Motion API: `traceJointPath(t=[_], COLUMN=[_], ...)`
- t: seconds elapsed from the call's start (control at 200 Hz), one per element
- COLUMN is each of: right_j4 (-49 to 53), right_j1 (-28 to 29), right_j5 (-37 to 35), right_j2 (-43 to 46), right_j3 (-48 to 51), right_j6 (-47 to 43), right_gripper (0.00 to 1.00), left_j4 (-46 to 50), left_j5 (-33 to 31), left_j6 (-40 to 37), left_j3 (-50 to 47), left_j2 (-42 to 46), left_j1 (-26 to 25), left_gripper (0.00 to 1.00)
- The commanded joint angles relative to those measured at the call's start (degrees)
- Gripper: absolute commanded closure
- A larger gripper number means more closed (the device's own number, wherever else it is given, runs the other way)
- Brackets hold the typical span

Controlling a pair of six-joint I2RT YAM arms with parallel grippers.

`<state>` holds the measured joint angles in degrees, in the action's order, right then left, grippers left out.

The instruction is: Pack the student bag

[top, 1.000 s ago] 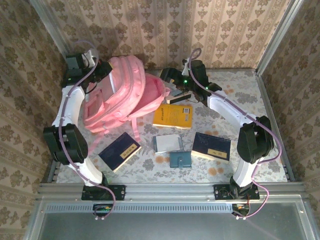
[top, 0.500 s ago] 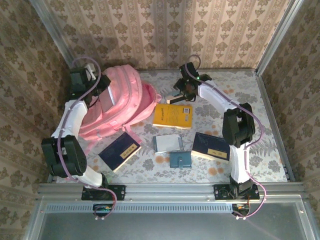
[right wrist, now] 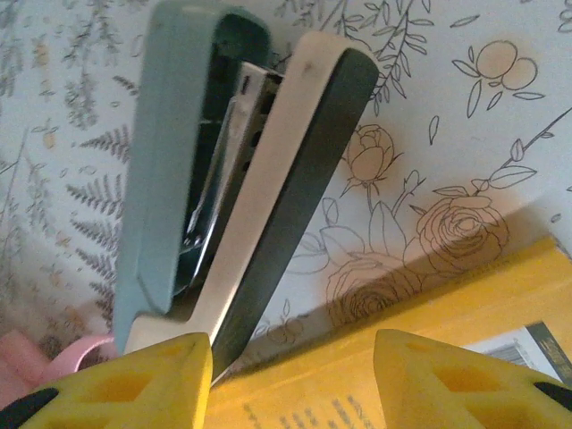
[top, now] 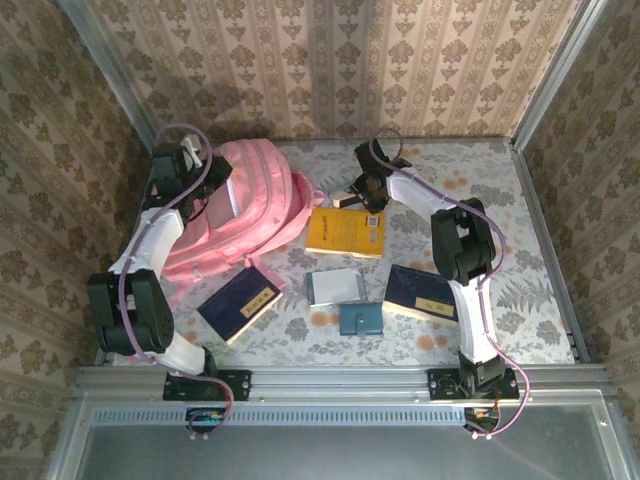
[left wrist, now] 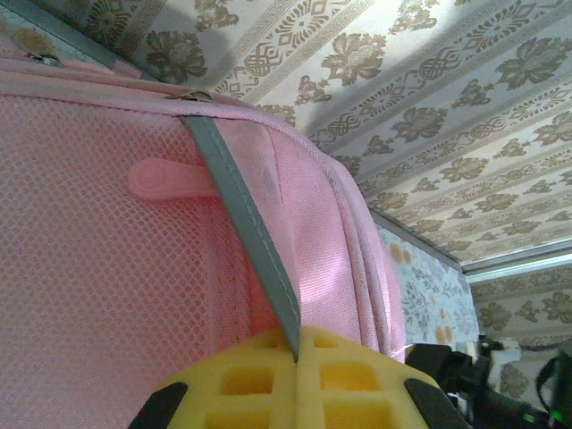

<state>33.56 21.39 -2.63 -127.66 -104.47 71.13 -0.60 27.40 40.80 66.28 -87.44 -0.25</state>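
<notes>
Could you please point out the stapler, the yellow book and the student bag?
stapler (right wrist: 165, 179): right wrist view, teal top cover.
yellow book (top: 345, 232): top external view, front cover.
student bag (top: 262, 200): top external view, pink front.

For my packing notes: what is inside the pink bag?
The student bag hides its inside under its own pink fabric, so its contents cannot be told. A yellow book lies outside, beside it.

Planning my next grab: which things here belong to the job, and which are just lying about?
In play: student bag, its grey strap in the left tool; stapler at the right tool.
Lying about, probably to pack later: yellow book, left navy book, right navy book, grey notebook, teal pouch.
</notes>
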Motion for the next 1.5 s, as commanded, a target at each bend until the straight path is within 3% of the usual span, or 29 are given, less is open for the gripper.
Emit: traceJointPath(t=[0.0,0.23,0.555,0.895,1.045,1.23,1.365,1.495], right_j4=[-4.43,-10.27,-8.89,-8.04,-10.58,-14.63,-16.74,-21.78], right_j1=[-0.35,-0.9,-1.17,-2.09,-3.03,-4.59,-5.31,-5.91], right_j5=[-0.37,0.45,0.84,0.52,0.48,-0.06,0.79,5.25], right_j2=[-1.93,-3.8,-6.62,-6.37,-1.99,6.8,12.75,18.62], right_j3=[-1.09,0.31,-0.83,0.79,4.6,11.26,14.86,19.47], right_j6=[3.81,5.68,5.73,5.84,4.73,0.01,-6.46,-12.18], right_gripper=[0.47,0.47,0.49,0.79,0.92,0.99,1.0,1.0], left_j4=[-4.75,-5.22,-6.08,-6.43,-6.83,0.27,3.37,4.03], left_j5=[2.57,3.23,4.15,5.44,7.41,8.97,18.53,23.21], left_j6=[1.41,1.57,2.48,2.62,1.97,-5.85,-7.64,-8.47], left_j3=[0.28,-0.19,-0.19,0.34,1.19,8.21,15.78,20.04], left_j2=[2.99,2.81,1.7,0.79,0.29,-0.46,-3.21,-4.38], left_j1=[0.52,0.53,0.96,1.48,1.75,1.05,1.39,1.07], left_gripper=[1.0,1.0,1.0,1.0,1.0,1.0,1.0,1.0])
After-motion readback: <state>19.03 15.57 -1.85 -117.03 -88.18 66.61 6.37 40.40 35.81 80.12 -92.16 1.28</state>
